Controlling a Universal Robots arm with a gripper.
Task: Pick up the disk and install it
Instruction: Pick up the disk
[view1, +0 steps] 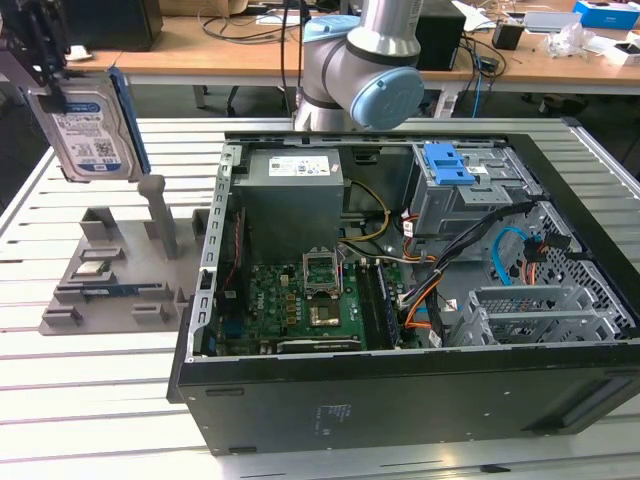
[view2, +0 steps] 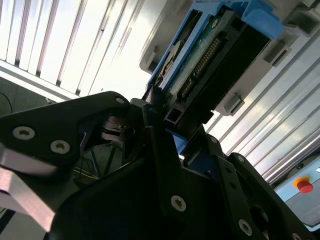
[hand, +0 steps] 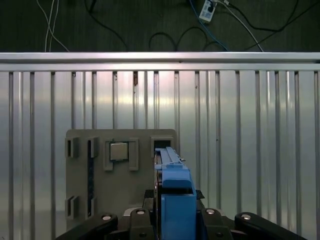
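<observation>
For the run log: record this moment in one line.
gripper: shut on disk | disk: held upright in air above grey holder tray | computer case: open, disk not installed

Open computer case, grey parts holder, slatted table

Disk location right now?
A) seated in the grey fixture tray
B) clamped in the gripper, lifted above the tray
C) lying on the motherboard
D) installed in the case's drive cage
B: in the exterior view the disk hangs upright in the gripper, clear above the grey fixture tray and outside the open computer case.
</observation>
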